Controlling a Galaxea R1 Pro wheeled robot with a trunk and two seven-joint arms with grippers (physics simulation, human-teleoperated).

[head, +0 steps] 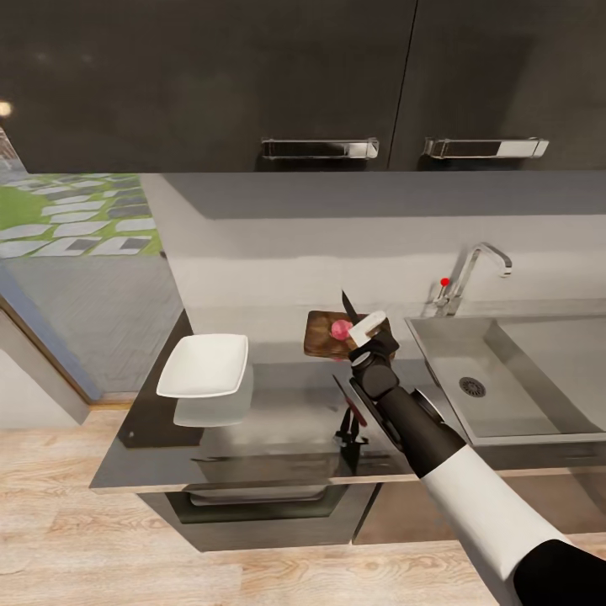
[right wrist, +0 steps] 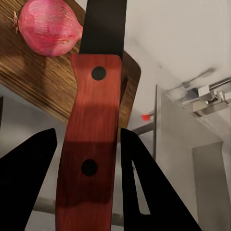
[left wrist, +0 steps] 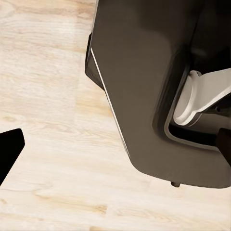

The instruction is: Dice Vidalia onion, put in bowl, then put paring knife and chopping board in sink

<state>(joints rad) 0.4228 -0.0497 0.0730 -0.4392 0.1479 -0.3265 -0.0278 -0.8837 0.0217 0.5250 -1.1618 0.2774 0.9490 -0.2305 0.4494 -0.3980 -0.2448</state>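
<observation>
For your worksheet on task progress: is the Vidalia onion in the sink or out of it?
Out. The Vidalia onion lies whole on the chopping board, beside the sink.

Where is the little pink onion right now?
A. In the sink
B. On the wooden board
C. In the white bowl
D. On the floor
B: the onion sits on the chopping board, beside the knife gripped in the right pincer.

Right arm reaches forward, its pincer (right wrist: 86,159) clamped (handle between fingers).
</observation>
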